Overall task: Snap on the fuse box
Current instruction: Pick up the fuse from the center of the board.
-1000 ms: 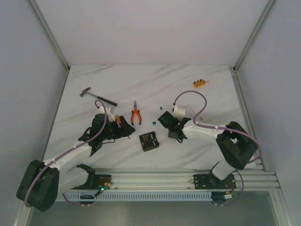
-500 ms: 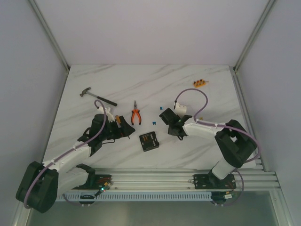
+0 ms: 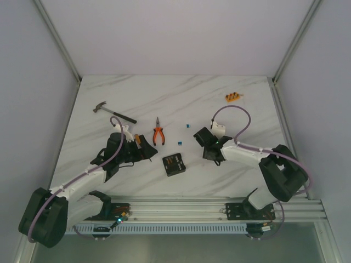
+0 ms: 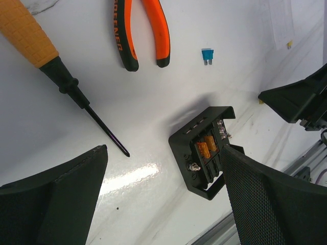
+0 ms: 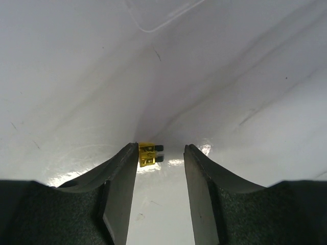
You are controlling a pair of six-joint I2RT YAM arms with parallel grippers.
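Between the parted jaws of the right gripper [image 5: 161, 153], a small yellow fuse [image 5: 147, 154] lies on the table [image 5: 240, 76] against one finger, not gripped. A corner of the clear lid [image 5: 163, 13] shows beyond it. The left gripper [image 4: 163, 168] gapes wide and holds nothing. The fuse box [image 4: 204, 150] sits uncovered just beside one of its fingers. A screwdriver [image 4: 61, 76], pliers [image 4: 138, 30] and a blue fuse [image 4: 207, 55] lie farther out.

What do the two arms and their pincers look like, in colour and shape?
Both the left arm and the right arm have white links, bulky black joints and a lilac cable looping alongside. The left pincer and right pincer each have two broad black fingers with a finely textured surface.
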